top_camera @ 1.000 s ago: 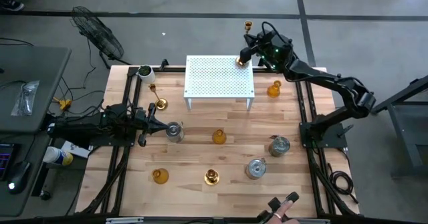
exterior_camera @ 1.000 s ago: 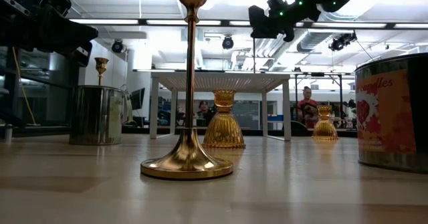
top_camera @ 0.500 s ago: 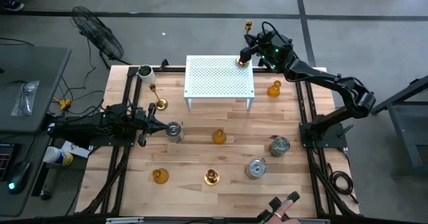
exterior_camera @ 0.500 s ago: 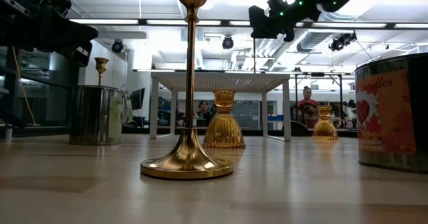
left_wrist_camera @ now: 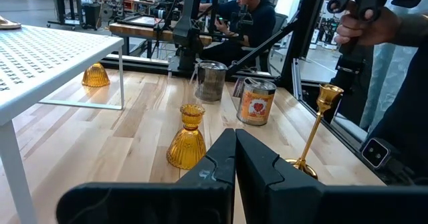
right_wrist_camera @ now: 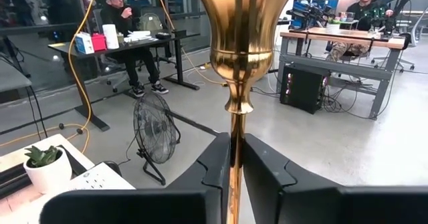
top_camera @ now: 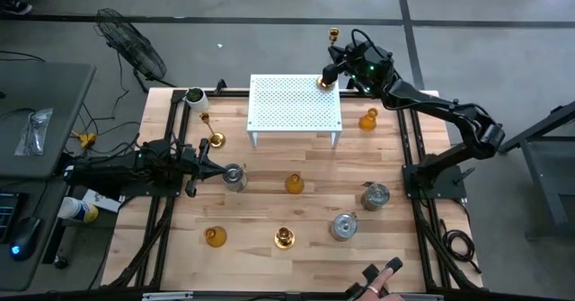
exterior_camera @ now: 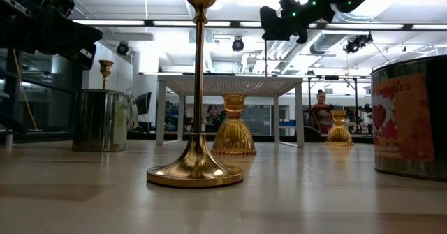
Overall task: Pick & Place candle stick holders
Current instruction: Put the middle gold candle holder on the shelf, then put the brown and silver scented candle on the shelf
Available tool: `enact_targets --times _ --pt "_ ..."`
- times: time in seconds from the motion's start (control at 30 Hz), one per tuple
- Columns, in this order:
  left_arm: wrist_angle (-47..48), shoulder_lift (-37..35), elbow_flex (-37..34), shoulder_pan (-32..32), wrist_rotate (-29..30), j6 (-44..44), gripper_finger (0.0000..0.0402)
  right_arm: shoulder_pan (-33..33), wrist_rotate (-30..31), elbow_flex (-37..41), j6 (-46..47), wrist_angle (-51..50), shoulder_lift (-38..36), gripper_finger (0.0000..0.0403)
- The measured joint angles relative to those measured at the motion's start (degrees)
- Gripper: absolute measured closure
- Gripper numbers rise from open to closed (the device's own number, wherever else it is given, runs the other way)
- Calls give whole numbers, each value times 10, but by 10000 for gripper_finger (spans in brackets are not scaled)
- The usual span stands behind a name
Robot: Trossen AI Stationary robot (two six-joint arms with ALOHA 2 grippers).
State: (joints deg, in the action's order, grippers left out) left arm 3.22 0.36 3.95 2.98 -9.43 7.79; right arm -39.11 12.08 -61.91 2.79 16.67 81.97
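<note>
nine candle stick holders spread over a pale wooden table [top_camera: 269, 265], one pinched at the white perforated rack [top_camera: 295, 103].

right gripper [top_camera: 329, 75] at the rack's far right corner, fingers closed tight on the slim stem of a polished gold-brass stick [right_wrist_camera: 235, 70], flared cup above, round base on the rack top. left gripper [top_camera: 210, 167] well above the table's left side, fingers pressed together, empty, just beside a squat shiny silver cup [top_camera: 234, 176]. near centre: ribbed amber glass holder [top_camera: 295, 184]. toward the front: two more silver cups [top_camera: 375, 195], another amber one [top_camera: 215, 237], a brass stick [top_camera: 284, 238].
</note>
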Motion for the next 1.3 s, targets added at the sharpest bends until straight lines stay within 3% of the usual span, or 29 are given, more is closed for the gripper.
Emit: enact_targets --times 0.27,0.8,0.97,1.3 --pt "0 0 0 0 0 0 402 0 0 0 0 -1 0 311" --pt "0 0 0 0 0 0 402 9 -1 0 0 -1 -4 127" --pt "0 0 0 0 0 0 402 20 0 0 0 -31 -24 103" --pt "0 0 0 0 0 0 402 70 -3 0 0 -243 -121 98"
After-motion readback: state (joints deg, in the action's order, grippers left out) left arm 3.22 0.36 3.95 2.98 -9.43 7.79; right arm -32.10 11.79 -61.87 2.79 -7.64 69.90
